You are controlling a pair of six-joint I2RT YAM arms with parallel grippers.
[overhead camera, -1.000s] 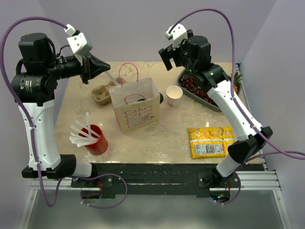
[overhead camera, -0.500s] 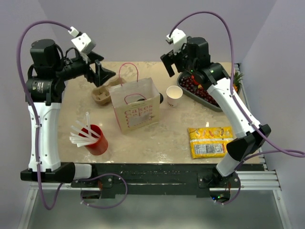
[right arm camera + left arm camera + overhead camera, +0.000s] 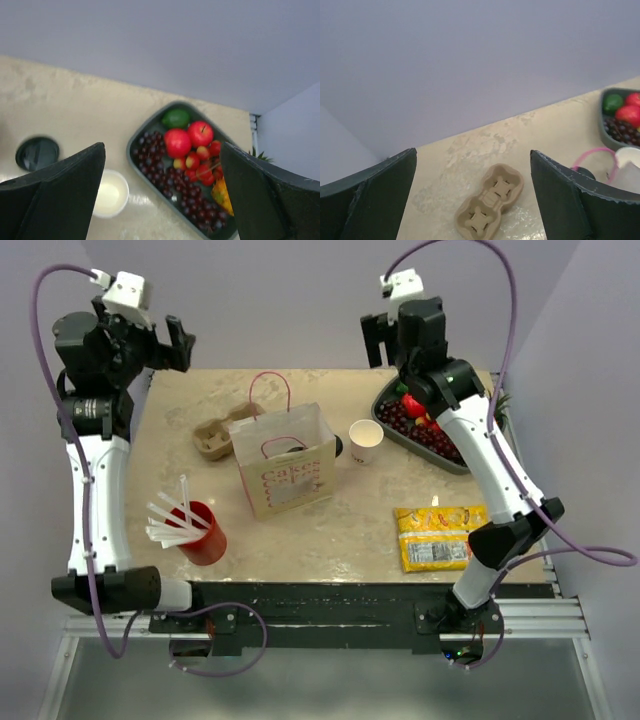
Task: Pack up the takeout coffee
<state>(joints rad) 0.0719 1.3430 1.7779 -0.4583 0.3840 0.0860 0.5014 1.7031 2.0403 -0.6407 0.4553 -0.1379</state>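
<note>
Left gripper (image 3: 472,154): released, jaws wide apart, nothing between them. It hangs high over the table's (image 3: 340,530) far edge, up and left of the paper bag (image 3: 285,480).

Right gripper (image 3: 162,145): also released and empty. It sits high, up and right of the bag, above the fruit tray's (image 3: 130,152) end of the table.

Takeout coffee: can't confirm its position. No lidded cup shows anywhere around the bag. A dark patch (image 3: 289,446) shows through the bag's open top; can't tell if that is the lid.

Bag is upright mid-table, mouth open, pink handles up, pink lettering on the near face.

Around the bag:
- Cardboard cup carrier (image 3: 212,437): just left of the bag, toward the far side, both pockets bare in the left wrist view.
- Loose black lid (image 3: 37,153): flat on the table, just right of the bag's top edge, between bag and the lidless white cup (image 3: 366,440).
- Lidless cup: upright, near the bag's right side, apart from it.
- Fruit tray: further right of the bag, past that cup; holds red fruit, dark grapes, one green piece.
- Red cup with white straws (image 3: 203,533): front-left of the bag.
- Yellow snack packet (image 3: 437,537): front-right of the bag, lying flat.
</note>
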